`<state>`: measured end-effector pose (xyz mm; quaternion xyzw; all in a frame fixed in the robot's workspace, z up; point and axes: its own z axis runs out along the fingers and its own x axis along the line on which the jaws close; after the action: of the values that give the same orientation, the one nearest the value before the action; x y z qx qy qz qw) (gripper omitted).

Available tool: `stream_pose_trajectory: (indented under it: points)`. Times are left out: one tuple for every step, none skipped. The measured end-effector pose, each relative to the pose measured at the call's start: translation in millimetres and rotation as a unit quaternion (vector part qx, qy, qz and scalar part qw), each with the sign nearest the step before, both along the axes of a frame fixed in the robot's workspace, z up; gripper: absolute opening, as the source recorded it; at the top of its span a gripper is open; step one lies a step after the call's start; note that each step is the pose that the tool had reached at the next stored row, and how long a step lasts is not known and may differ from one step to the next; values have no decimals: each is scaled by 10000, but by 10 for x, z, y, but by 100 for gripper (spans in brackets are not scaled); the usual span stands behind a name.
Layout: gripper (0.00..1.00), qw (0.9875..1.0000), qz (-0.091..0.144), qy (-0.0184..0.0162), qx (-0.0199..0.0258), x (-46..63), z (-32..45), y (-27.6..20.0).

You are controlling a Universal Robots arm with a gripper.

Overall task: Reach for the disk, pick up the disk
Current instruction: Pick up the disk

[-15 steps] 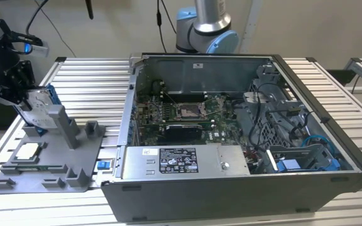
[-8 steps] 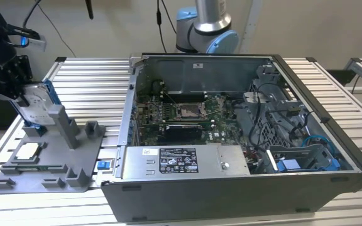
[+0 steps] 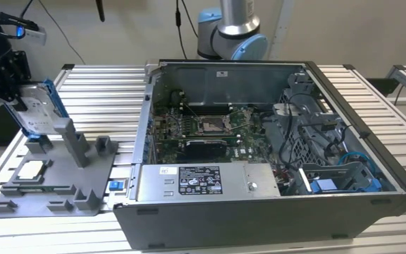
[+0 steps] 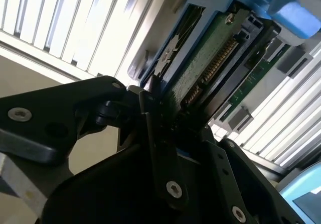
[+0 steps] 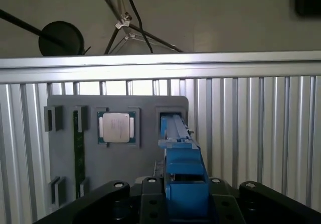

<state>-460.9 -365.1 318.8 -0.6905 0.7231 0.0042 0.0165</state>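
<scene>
The tool (image 5: pixel 185 196) is clamped on the disk (image 3: pixel 39 114), its black fingers pressing the blue bracket from both sides, as both wrist views show. The reach looks done and the pick-up is the step in hand. The disk stands on edge at the far corner of the grey holder (image 3: pixel 83 174), on the exterior view's left. Its lower end sits at the holder's slot, and whether it has cleared that slot cannot be told.

Finishing the pick would seem to call for a straight pull along the disk's own length, with the grip kept firm, since a sideways tilt could jam the bracket against the slot walls.

A tall grey post (image 3: pixel 71 138) stands just beside the disk, so room is tight on that side. The chip (image 5: pixel 116 127) lies in its pocket nearby but apart. The open case (image 3: pixel 259 222) is well apart across the counter (image 3: pixel 104 90). Above the disk the space is free.
</scene>
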Motion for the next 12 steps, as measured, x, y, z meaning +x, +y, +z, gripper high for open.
stream_pose_trajectory:
  points:
    - [0, 10000, 0, 0, 0, 0, 29, 0]
    - [0, 10000, 0, 0, 0, 0, 58, 0]
    - [0, 10000, 0, 0, 0, 0, 88, 0]
    - [0, 10000, 0, 0, 0, 0, 115, 0]
    - [0, 10000, 0, 0, 0, 0, 142, 0]
    - [0, 10000, 0, 0, 0, 0, 167, 0]
    - [0, 10000, 0, 0, 0, 0, 196, 0]
    - [0, 10000, 0, 0, 0, 0, 222, 0]
    - [0, 10000, 0, 0, 0, 0, 247, 0]
    - [0, 10000, 0, 0, 0, 0, 275, 0]
    - [0, 10000, 0, 0, 0, 0, 301, 0]
    - [0, 10000, 0, 0, 0, 0, 325, 0]
